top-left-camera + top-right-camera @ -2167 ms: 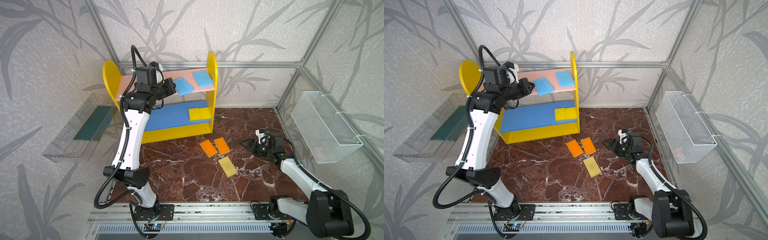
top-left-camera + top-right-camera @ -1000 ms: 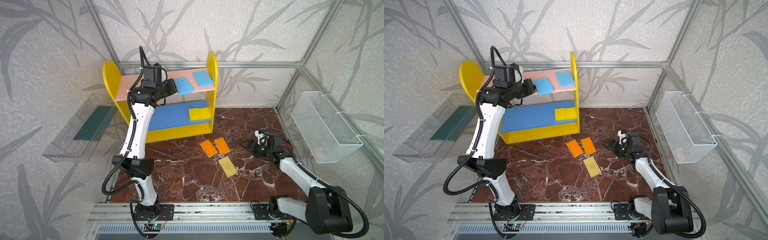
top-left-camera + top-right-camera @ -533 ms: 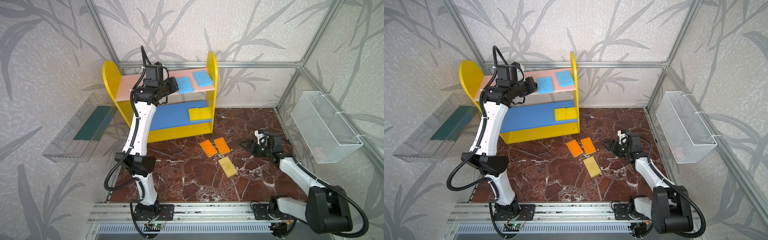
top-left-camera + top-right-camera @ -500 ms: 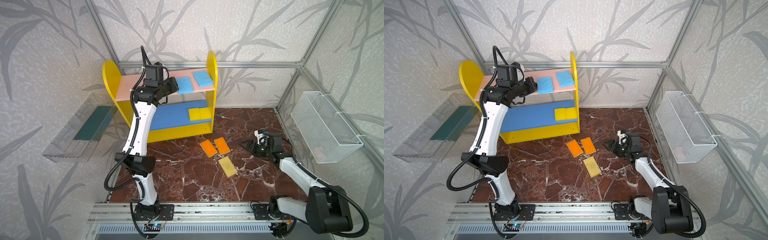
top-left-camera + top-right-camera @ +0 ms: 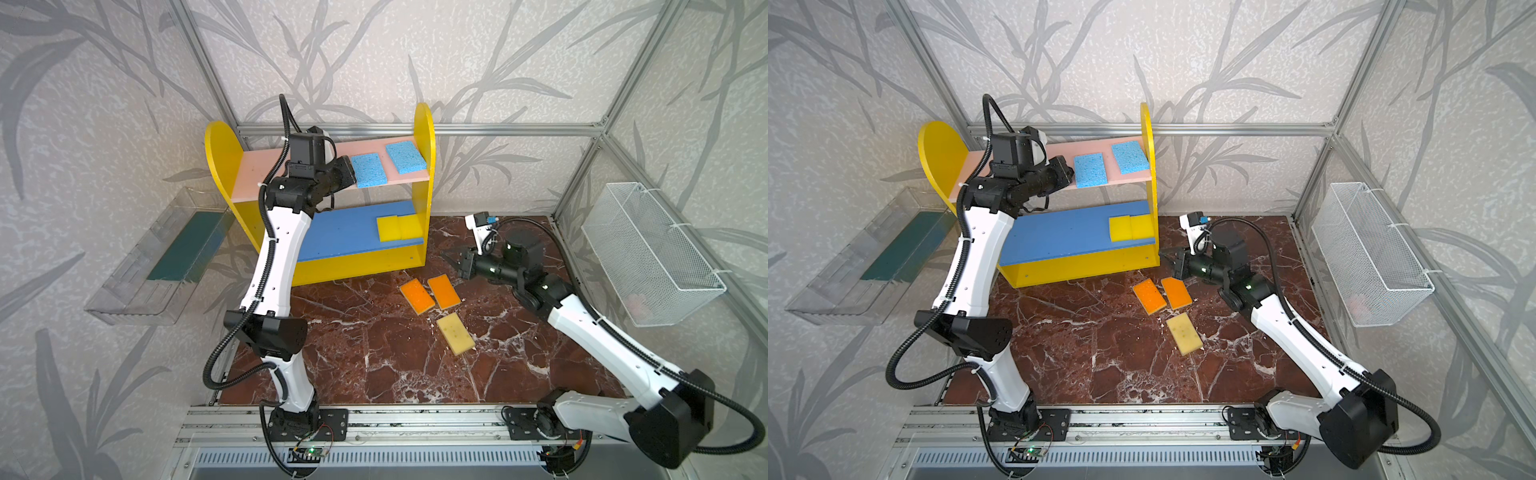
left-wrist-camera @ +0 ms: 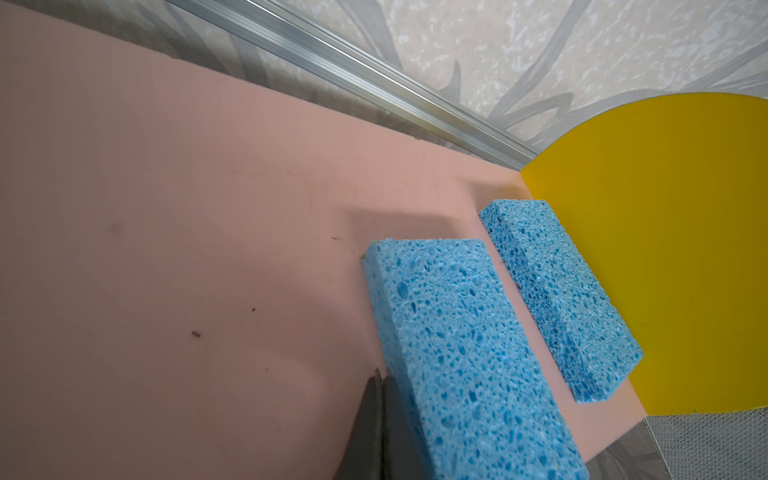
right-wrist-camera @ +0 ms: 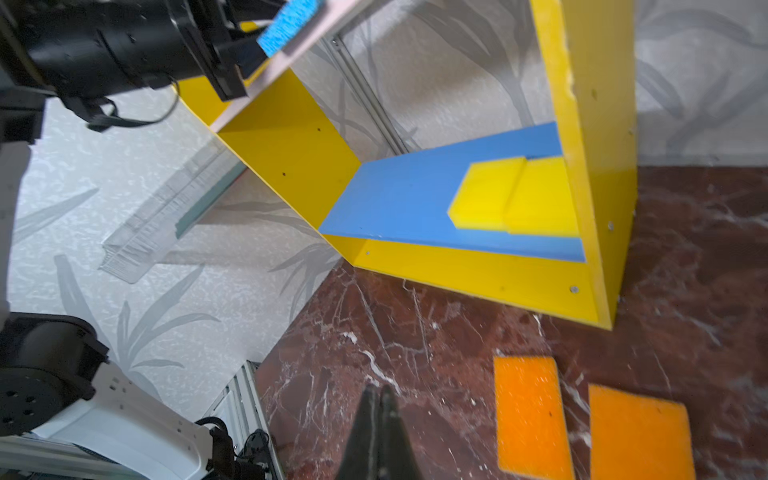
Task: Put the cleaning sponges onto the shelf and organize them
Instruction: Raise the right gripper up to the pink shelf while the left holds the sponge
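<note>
Pressing its two fingers together with nothing between them, the left gripper has its tips at the long side of the nearer blue sponge and seems to touch it. This sponge lies flat on the pink upper board of the shelf. A second blue sponge lies just beside it, near the yellow side panel. The right gripper is also closed tight and carries nothing. It hangs over the marble floor in front of the shelf, near an orange sponge but apart from it. Another orange sponge lies just beside that one, and the pale speckled sponge is close by. Two bright yellow sponges sit together on the blue middle board.
</note>
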Tool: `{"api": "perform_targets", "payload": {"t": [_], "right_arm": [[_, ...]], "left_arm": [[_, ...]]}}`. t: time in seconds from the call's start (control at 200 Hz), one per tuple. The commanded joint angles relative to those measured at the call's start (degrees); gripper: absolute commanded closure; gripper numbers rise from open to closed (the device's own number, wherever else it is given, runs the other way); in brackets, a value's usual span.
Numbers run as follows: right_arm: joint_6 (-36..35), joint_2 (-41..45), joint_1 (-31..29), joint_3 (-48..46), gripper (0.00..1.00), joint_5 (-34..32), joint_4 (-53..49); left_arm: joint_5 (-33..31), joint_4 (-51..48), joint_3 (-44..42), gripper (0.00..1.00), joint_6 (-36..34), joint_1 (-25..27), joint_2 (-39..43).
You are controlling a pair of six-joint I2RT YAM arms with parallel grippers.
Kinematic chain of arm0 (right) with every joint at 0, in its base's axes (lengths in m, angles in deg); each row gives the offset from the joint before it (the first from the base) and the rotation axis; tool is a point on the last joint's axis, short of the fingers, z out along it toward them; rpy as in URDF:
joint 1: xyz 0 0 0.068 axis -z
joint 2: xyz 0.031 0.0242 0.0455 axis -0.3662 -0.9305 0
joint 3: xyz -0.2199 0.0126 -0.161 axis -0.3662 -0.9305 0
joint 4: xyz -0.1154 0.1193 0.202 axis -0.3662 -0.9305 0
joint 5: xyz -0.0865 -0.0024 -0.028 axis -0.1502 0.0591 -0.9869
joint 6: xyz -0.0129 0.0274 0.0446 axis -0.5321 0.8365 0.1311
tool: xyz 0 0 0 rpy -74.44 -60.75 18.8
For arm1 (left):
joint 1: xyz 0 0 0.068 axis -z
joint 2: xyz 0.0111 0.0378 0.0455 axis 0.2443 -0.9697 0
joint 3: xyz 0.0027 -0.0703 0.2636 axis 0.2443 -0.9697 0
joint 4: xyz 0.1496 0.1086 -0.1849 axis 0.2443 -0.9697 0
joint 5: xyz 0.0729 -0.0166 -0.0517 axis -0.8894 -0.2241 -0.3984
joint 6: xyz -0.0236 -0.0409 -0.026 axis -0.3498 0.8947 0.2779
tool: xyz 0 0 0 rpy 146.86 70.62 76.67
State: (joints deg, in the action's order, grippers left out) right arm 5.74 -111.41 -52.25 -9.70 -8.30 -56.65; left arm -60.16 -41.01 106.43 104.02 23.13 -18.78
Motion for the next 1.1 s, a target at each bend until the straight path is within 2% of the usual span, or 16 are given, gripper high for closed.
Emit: {"api": "perform_targets", "payload": {"t": [0.0,0.265,0.565,0.785,1.094], "right_arm": [[-0.07,-6.8,-1.65,6.63,1.0,1.98,6.42],[-1.02,-20.23,-5.16,23.68,1.0,4.86,8.85],[-9.85,-28.7,-9.95,34.67,1.0,-2.14,7.57],[-9.37,-36.07,-10.11,44.07,1.0,-2.05,5.64],[-11.24,-41.76,-10.07,52.89,1.0,-5.16,3.16]], "left_arm": [[1.5,-2.98,-1.04,1.0,0.1,0.06,1.31],[2.15,-3.86,-1.07,1.0,-0.53,0.08,1.12],[3.01,-1.82,-2.82,1.0,1.24,0.06,1.92],[3.72,-1.88,-3.07,1.0,1.71,0.06,1.39],[4.0,-2.12,-1.55,1.0,2.02,0.15,0.18]]}}
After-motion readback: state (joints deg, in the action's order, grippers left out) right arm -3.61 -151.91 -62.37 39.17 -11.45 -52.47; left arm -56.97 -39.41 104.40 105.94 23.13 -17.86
